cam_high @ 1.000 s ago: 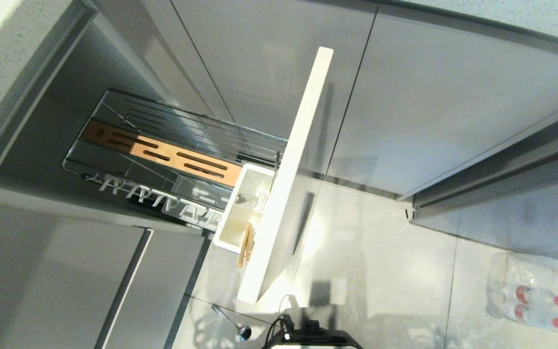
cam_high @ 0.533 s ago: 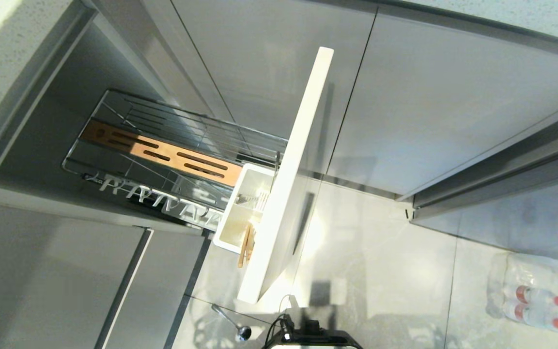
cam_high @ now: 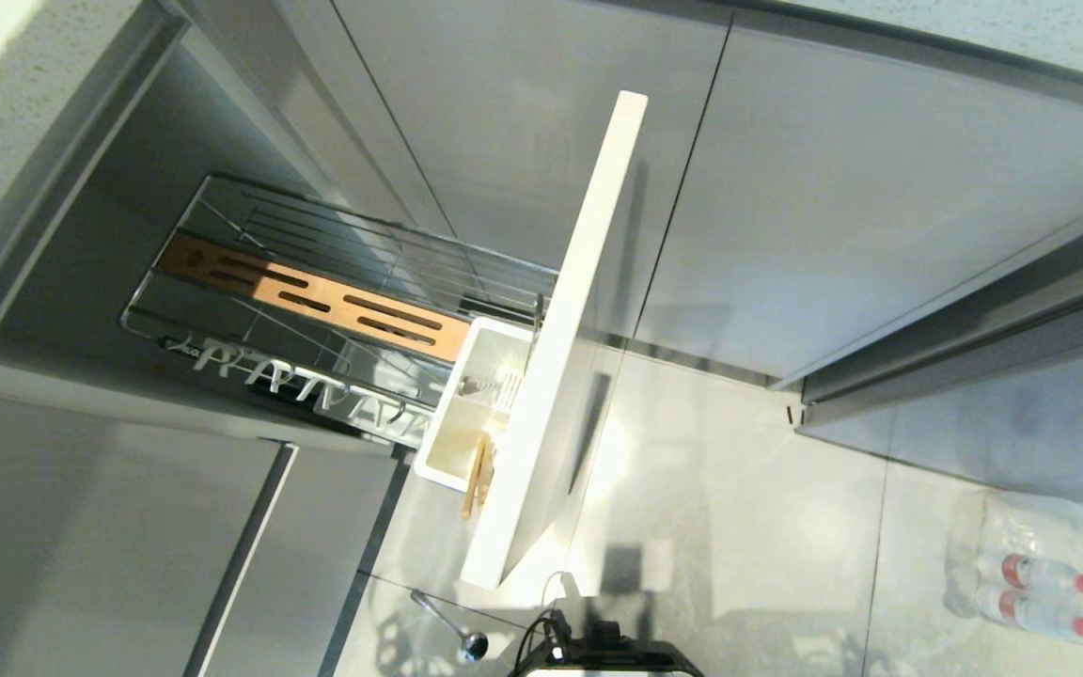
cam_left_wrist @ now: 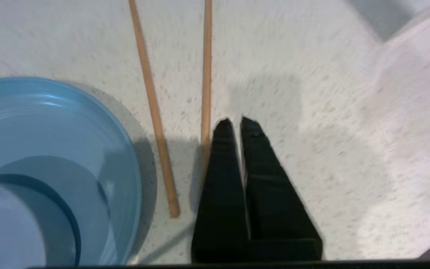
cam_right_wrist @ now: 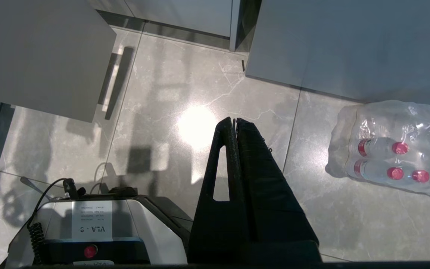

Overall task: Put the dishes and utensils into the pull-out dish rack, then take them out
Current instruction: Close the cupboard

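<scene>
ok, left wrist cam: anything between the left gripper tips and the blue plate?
Yes. In the left wrist view both chopsticks lie on the speckled counter between the shut left gripper and the light-blue plate.

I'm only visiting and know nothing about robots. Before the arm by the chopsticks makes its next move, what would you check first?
1. Left gripper has a chopstick: not ok. It is shut and empty, with the nearer chopstick beside it.
2. Second chopstick lies apart on the counter: ok.
3. Light-blue dish is off to the side of the gripper: ok.
4. Pull-out dish rack is pulled out: ok.
5. Spoon is in a safe place: not ok. It lies on the floor.
6. Right gripper is out of the way: ok. It is shut above the floor.
</scene>
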